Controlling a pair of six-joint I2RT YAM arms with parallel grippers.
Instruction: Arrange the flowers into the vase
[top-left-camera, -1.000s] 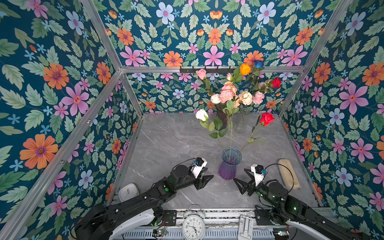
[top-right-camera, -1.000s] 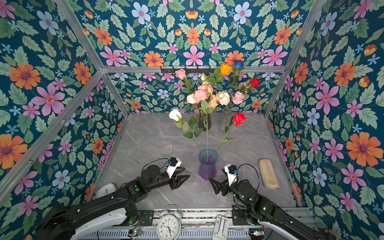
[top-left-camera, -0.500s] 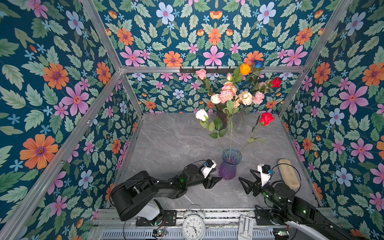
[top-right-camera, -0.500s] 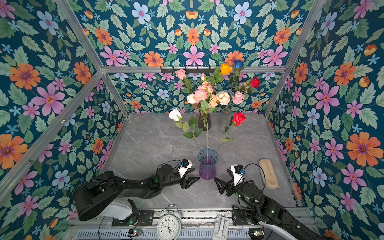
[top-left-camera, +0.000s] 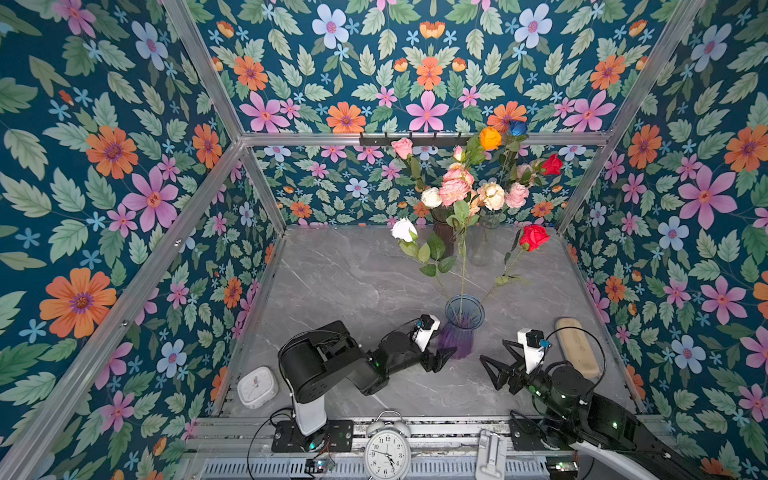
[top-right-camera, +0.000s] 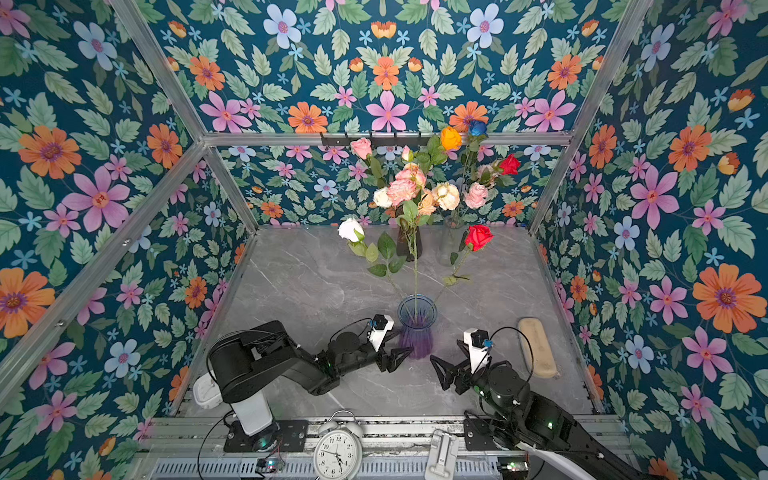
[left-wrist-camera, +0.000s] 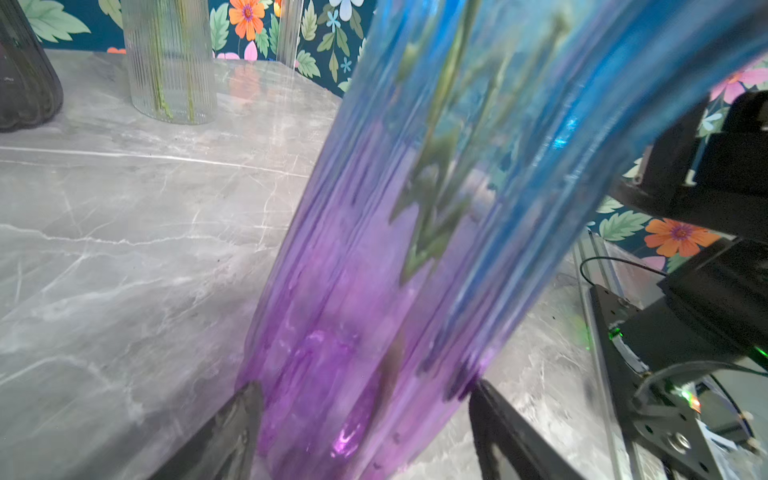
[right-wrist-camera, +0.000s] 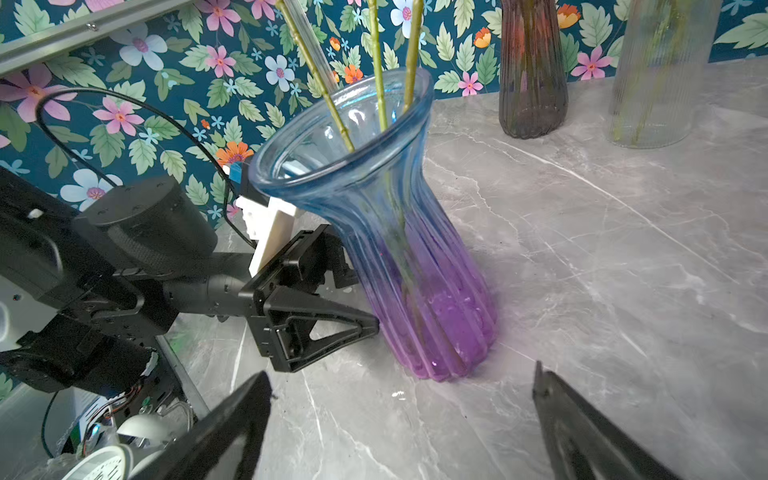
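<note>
Three flowers (top-left-camera: 533, 237) stand in the vase (top-left-camera: 462, 328); more seemingly wait in back vases (top-left-camera: 444, 239); left fingers (left-wrist-camera: 232, 436) flank its base, grip unclear; right fingers (right-wrist-camera: 582, 440) spread, empty

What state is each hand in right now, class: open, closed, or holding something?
Left hand: astride the vase base; grip cannot be told.
Right hand: open, empty.

A ribbed glass vase (left-wrist-camera: 374, 232), blue fading to a purple base, fills the view, with blurred green flower stems (left-wrist-camera: 446, 104) inside. The black fingers (left-wrist-camera: 239, 424) of the left gripper (left-wrist-camera: 361, 384) stand spread on either side of that base, close against it; contact is unclear. Farther off on the grey marbled tabletop (left-wrist-camera: 116, 249) stand a clear ribbed vase (left-wrist-camera: 170, 62) and a dark ribbed vase (left-wrist-camera: 25, 75).
</note>
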